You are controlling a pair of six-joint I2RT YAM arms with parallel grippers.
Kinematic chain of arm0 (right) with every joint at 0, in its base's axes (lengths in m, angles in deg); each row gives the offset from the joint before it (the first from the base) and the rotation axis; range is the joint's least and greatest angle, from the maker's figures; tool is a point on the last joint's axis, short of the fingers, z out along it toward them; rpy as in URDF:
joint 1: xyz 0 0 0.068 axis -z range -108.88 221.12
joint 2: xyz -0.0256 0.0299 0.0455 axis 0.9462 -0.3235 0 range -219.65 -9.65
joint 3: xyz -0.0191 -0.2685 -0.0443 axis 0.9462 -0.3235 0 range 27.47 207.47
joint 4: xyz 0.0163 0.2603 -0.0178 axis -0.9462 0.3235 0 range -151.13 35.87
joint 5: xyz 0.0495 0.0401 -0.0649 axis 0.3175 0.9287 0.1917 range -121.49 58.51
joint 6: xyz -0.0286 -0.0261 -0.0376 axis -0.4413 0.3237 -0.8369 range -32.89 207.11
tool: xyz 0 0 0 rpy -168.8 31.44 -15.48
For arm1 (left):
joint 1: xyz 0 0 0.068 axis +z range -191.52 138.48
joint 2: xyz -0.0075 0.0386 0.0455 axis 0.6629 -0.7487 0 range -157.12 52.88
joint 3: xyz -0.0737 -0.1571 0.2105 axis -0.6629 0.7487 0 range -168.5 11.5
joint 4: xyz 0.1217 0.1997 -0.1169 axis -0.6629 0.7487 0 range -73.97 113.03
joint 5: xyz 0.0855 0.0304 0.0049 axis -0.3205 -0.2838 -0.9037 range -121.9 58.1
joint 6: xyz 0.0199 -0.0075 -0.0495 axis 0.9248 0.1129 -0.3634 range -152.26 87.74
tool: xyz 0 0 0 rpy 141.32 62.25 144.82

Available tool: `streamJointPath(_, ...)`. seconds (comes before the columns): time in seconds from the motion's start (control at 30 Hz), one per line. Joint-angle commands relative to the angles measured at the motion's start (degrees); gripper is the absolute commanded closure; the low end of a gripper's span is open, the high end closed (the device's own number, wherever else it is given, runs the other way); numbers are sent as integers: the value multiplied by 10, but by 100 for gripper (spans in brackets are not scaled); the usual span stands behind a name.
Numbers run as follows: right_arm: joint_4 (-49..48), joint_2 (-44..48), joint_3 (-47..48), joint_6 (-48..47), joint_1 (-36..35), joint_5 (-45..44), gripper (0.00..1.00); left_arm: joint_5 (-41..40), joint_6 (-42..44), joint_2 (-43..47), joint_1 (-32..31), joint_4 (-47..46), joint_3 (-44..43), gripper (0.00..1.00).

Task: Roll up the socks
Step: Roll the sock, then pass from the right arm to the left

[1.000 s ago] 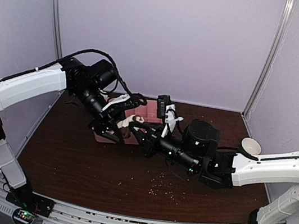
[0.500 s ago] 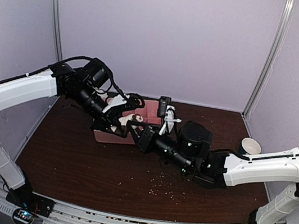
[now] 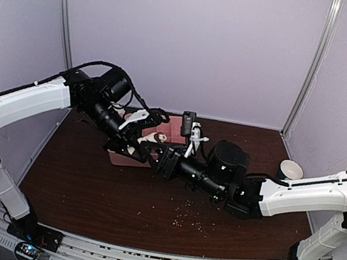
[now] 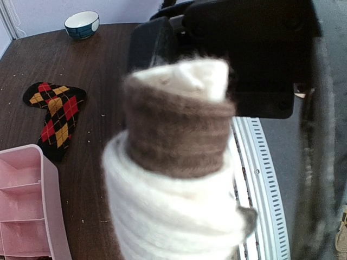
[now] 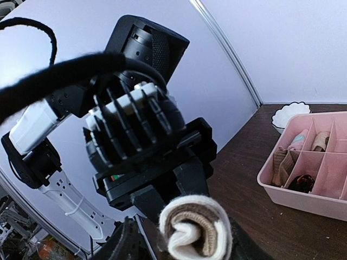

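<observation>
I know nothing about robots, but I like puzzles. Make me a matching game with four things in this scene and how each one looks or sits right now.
Things:
1. rolled cream sock
2. argyle sock
3. pink tray
4. bowl

States:
A. blue outside, white inside
B. held up off the table, with a brown band around it
C. split into compartments
D. lying flat and unrolled on the wood

Pairs: 1-B, 2-D, 3-C, 4-A.
</observation>
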Motion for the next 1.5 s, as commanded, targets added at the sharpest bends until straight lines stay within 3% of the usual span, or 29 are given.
streamJointPath(0.0, 48, -16, 23, 6, 8, -29, 53, 28, 24, -4, 3, 17, -17, 100)
streamJointPath(0.1, 84, -30, 42, 20, 16, -22, 64, 31, 30, -3, 3, 21, -16, 100)
streamJointPath(0.2, 52, -30, 30, 26, 18, -20, 100, 32, 40, -2, 3, 33, -20, 100)
streamJointPath(0.23, 29, -27, 14, 28, 19, -23, 100, 34, 43, -1, 3, 37, -22, 97)
streamJointPath(0.27, 2, -25, 1, 29, 19, -26, 100, 36, 44, 0, 3, 40, -23, 86)
streamJointPath(0.33, -65, -25, -23, 27, 20, -27, 100, 54, 36, 3, 5, 40, -25, 44)
streamJointPath(0.37, -101, -28, -33, 23, 21, -26, 100, 85, 29, 8, 12, 36, -24, 18)
streamJointPath(0.4, -138, -30, -42, 22, 22, -26, 100, 136, 9, 15, 25, 12, -9, 4)
streamJointPath(0.43, -170, -36, -49, 21, 25, -25, 100, 180, -42, 24, 42, -22, 8, 2)
streamJointPath(0.6, -301, -70, -57, 22, 34, -24, 100, 246, -186, 50, 93, -131, 41, 2)
streamJointPath(0.83, -368, -116, -25, 39, 39, -15, 100, 304, -486, 77, 129, -415, 133, 2)
streamJointPath(0.97, -403, -140, 3, 54, 43, 3, 100, 276, -522, 93, 137, -445, 165, 2)
streamJointPath(1.23, -414, -175, 52, 70, 45, 14, 100, 296, -652, 101, 148, -582, 206, 2)
streamJointPath(1.33, -410, -181, 60, 75, 45, 9, 100, 308, -701, 103, 151, -655, 218, 20)
streamJointPath(1.47, -409, -186, 58, 72, 45, -3, 100, 315, -713, 107, 153, -665, 215, 62)
